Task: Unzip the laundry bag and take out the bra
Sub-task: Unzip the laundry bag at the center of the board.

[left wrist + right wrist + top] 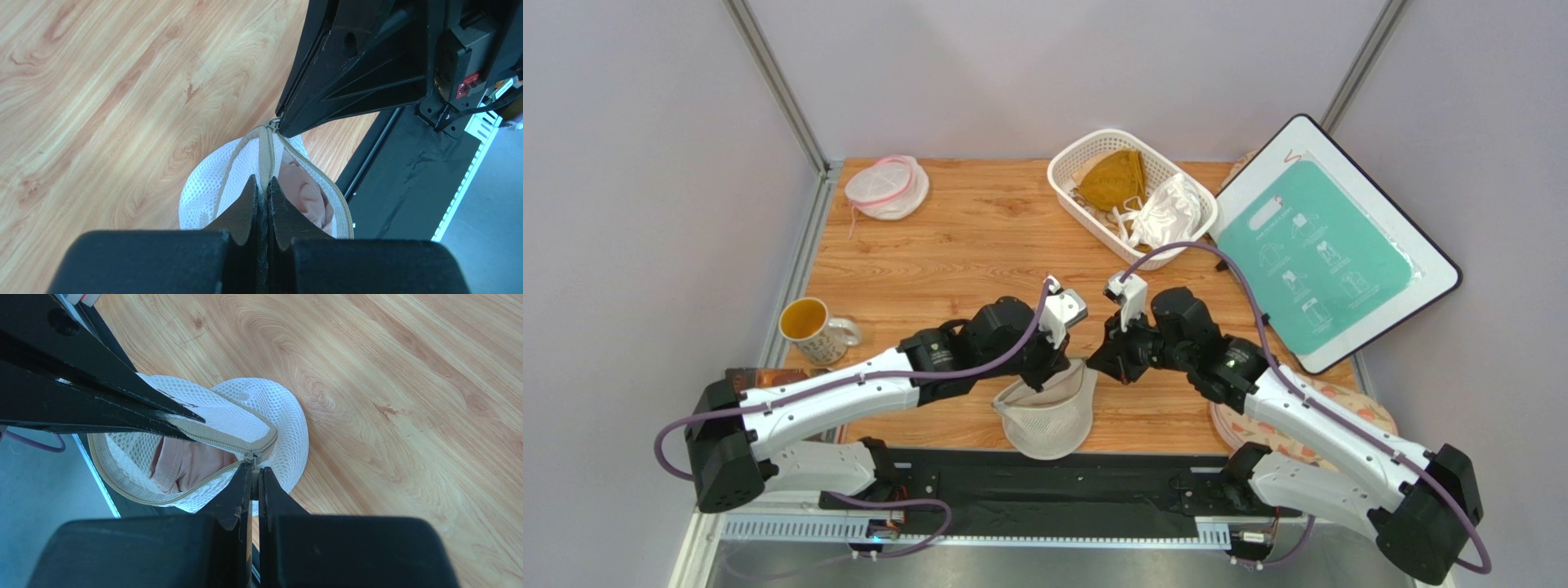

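The laundry bag [270, 410] hangs between my two end effectors at the near edge of the worktop [952, 245], and its zipper is partly open, so the pale pink bra [184, 462] shows inside the gap. My left end effector [261, 180] is clenched on the beige zipper band [266, 150] of the bag, and my right end effector [254, 471] is clenched on the zipper pull [252, 457]. I think several things can go wrong from here. The pull is small and may slip out of the right fingers if I draw it at a bad angle. The soft mesh can fold into the slider and block it. If the left grip gives way, the whole bag will follow the pull instead of opening. The bra lies just under the teeth and may be caught. The bag could also drop on the black strip [1051, 484] just below it. The worktop is pale wood with grain. Beyond the bag stands a white basket [1055, 175], to its left a mug [808, 325], to its right a teal board [1326, 251]. Plain grey walls close the room.
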Controlling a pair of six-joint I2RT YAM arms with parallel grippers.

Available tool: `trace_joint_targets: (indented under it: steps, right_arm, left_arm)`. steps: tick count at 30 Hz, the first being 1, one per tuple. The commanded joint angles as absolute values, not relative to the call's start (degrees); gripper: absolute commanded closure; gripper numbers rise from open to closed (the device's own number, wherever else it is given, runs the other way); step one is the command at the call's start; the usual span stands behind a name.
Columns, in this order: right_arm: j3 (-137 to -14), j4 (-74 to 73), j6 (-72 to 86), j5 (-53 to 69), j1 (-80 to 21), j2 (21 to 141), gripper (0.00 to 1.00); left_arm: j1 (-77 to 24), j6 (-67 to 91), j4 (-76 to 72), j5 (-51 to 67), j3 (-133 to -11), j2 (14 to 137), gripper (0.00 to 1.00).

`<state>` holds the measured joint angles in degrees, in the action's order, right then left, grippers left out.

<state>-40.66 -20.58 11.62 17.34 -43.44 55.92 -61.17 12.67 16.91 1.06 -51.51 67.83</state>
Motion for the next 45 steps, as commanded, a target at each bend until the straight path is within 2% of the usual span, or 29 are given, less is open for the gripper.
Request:
trace_joint_targets:
  steps: [1, 11, 22, 26, 27, 28, 29, 30, 32, 33, 45]
  right_arm:
    - [-43.33, -21.97, 10.02, 15.29, -42.37, 54.14, 1.0]
    - [-42.19, -21.01, 10.11, 17.14, -41.13, 56.42, 1.0]
    - [-41.4, -18.55, 10.99, 18.98, -41.13, 59.06, 1.0]
    - [-41.83, -17.93, 11.86, 20.39, -41.13, 59.06, 1.0]
    - [-42.18, -18.1, 12.21, 20.56, -41.13, 58.98, 1.0]
    - [-42.45, -18.54, 12.3, 21.0, -41.13, 58.8, 1.0]
    - [-42.97, -18.63, 12.39, 21.44, -41.13, 58.62, 1.0]
    - [-43.15, -19.07, 12.48, 21.53, -41.31, 58.36, 1.0]
    - [-43.42, -19.86, 12.48, 21.18, -41.4, 57.57, 1.0]
    - [-43.42, -20.04, 12.39, 21.09, -41.57, 57.31, 1.0]
    - [-41.57, -20.92, 12.75, 20.57, -41.84, 53.7, 1.0]
  left_arm:
    - [-61.7, 9.06, 14.95, 0.97, -51.87, 63.82, 1.0]
    - [-61.79, 5.01, 10.9, 2.9, -45.53, 51.52, 1.0]
    - [-61.7, 4.04, 11.34, 0.17, -41.66, 43.69, 1.0]
    - [-61.79, 5.0, 11.42, -1.58, -41.66, 44.91, 0.98]
    - [-61.7, 5.36, 11.77, -1.67, -42.27, 45.7, 0.91]
    - [-61.79, 5.71, 12.04, -1.84, -42.8, 47.53, 0.71]
    - [-61.7, 6.41, 12.56, -2.28, -43.32, 48.51, 0.6]
    - [-61.7, 6.59, 12.66, -2.37, -44.46, 49.65, 0.44]
    - [-61.79, 7.03, 12.83, -1.76, -45.96, 52.72, 0.33]
    - [-61.79, 7.38, 12.75, -1.41, -47.71, 53.78, 0.21]
    - [-61.87, 7.29, 16.08, 2.63, -58.09, 68.28, 0.19]
